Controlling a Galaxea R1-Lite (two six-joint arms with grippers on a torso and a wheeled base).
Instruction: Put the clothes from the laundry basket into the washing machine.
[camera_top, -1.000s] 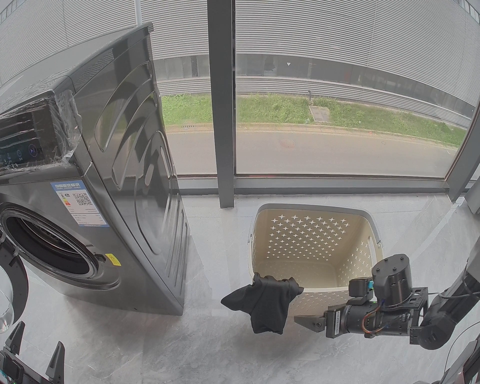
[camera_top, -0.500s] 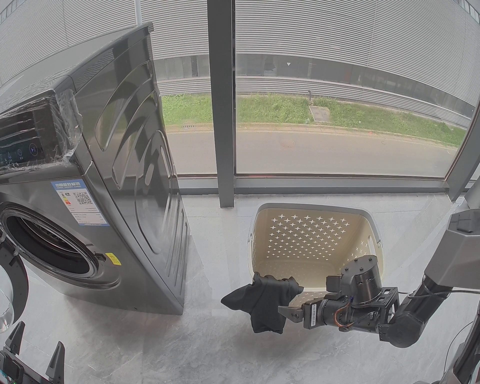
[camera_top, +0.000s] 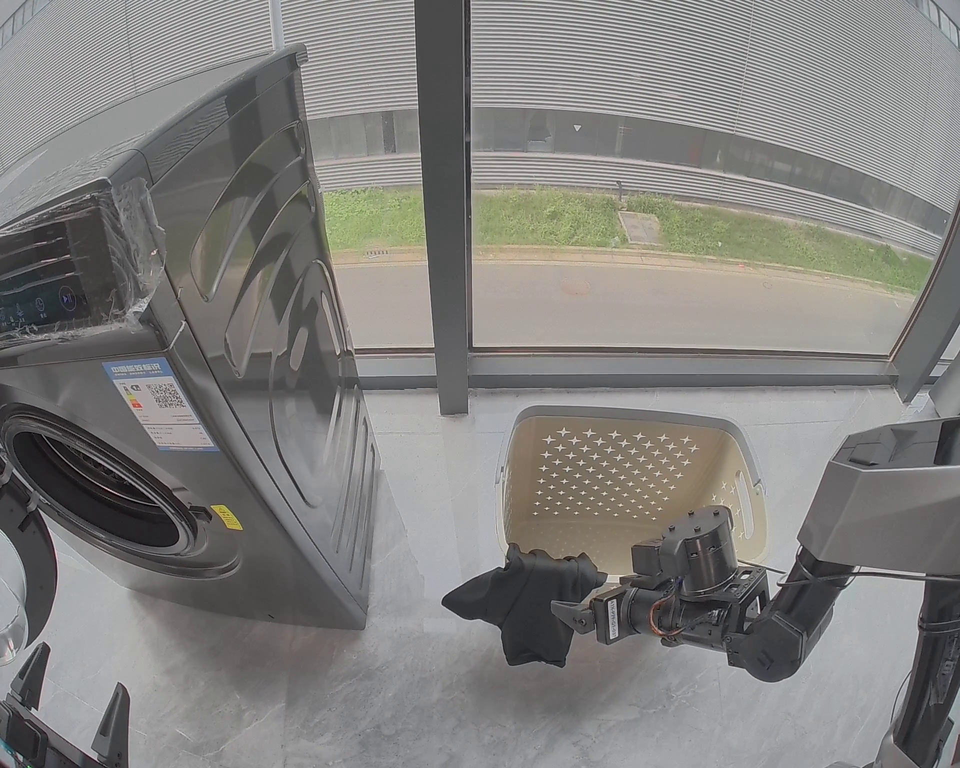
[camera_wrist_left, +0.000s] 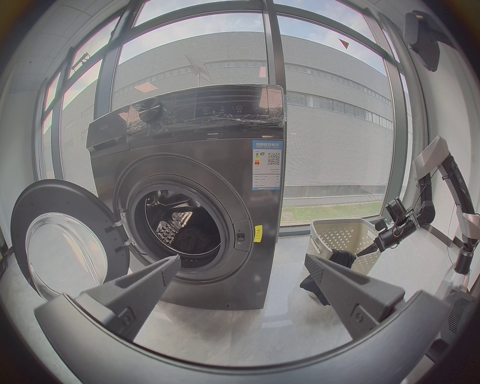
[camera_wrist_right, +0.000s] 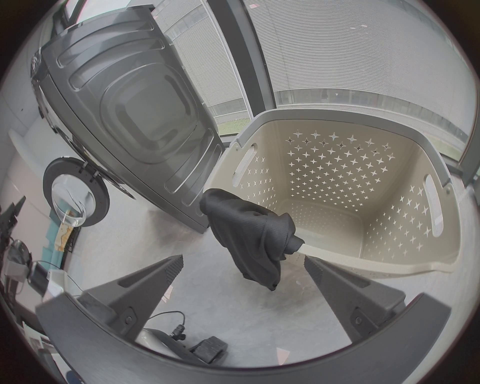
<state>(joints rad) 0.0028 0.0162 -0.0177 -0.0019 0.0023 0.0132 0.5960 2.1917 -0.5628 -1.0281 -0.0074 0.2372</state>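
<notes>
Right gripper: is brought left, up to the black garment; jaws spread, empty.
Black garment: is draped over the laundry basket's near rim.
Handling: judged soft, light, limp; bunched top fold is best pinched.

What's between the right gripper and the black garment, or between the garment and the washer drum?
Nothing visible. The open right gripper sits right beside the black garment, which hangs over the basket's near rim. Bare floor lies between the basket and the washer, and the washer door is swung open, leaving the drum mouth clear.
</notes>
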